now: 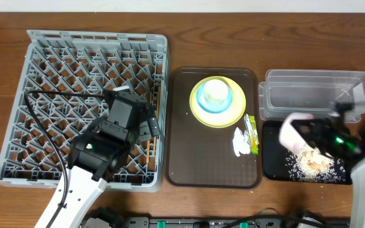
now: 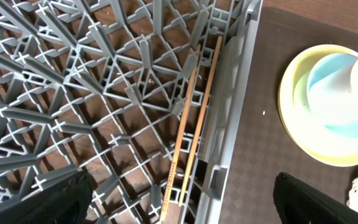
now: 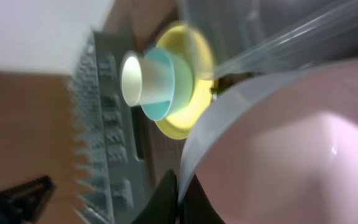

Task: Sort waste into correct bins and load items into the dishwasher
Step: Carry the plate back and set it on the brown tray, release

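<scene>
Two chopsticks (image 2: 197, 124) parallel along rack (image 2: 229, 112) wall, white cup upright in bowl

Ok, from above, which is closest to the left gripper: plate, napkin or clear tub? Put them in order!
From the left gripper, overhead view:
1. Plate, just right of it, on the brown tray.
2. Napkin, farther right, same tray.
3. Clear tub, far right.

Chopsticks (image 2: 183, 127) in rack (image 1: 97, 37); cup (image 1: 216, 90) in bowl (image 1: 201, 101), on plate (image 1: 233, 115).
</scene>
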Robot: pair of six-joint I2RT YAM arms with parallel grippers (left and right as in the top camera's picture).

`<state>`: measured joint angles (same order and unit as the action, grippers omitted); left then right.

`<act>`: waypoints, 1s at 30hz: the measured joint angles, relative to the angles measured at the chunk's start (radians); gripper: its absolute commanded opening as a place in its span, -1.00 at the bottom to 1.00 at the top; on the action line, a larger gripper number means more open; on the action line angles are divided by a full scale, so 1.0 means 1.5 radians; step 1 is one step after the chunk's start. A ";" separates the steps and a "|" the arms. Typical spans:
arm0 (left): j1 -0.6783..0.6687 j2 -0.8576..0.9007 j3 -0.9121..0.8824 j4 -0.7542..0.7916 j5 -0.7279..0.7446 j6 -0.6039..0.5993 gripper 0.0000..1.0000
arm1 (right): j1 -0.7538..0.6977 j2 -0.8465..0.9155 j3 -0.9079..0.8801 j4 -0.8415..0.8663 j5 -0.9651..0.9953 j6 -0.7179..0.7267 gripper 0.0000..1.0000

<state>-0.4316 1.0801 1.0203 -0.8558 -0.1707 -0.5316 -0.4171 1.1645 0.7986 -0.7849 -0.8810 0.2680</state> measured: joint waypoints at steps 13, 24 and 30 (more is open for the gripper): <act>0.000 0.000 0.000 0.000 0.000 0.000 0.88 | 0.584 0.015 0.079 0.039 0.379 0.067 -0.98; 0.000 0.000 0.000 0.000 0.000 0.000 0.88 | 0.883 0.196 0.080 0.183 0.537 0.097 -0.98; 0.000 0.000 0.000 0.000 0.000 0.000 0.87 | 0.934 0.256 0.080 0.194 0.575 0.094 -0.78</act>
<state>-0.4316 1.0801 1.0203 -0.8558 -0.1703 -0.5316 0.9833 1.5486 0.9188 -0.4938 -0.0181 0.4095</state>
